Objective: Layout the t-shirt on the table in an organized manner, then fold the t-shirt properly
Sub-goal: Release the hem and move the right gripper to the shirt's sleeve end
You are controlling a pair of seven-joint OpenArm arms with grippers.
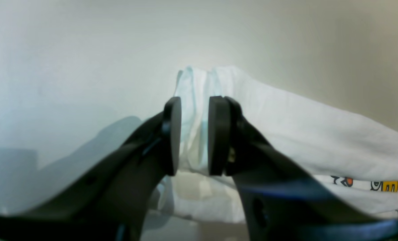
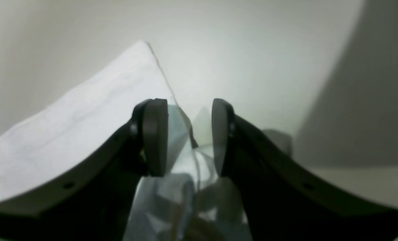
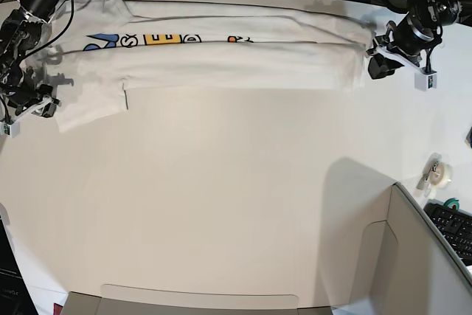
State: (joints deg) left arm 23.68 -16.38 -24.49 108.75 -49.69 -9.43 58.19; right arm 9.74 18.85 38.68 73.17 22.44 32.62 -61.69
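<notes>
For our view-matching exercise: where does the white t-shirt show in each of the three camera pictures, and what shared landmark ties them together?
Left wrist: t-shirt from centre to right edge, bunched between the left gripper pads.
Right wrist: left half, its edge between the right gripper pads.
Base: folded band across the far table.
Shared landmark: the off-white tabletop.

T-shirt [image 3: 221, 60] is showing as soft matt white cloth, lightly creased — table [image 3: 221, 197] is looking smooth, off-white, faintly sheened. Gripper fingers [image 1: 219, 134] are reading as matt black plastic — tape roll [image 3: 440, 173] is looking glossy, translucent.
</notes>
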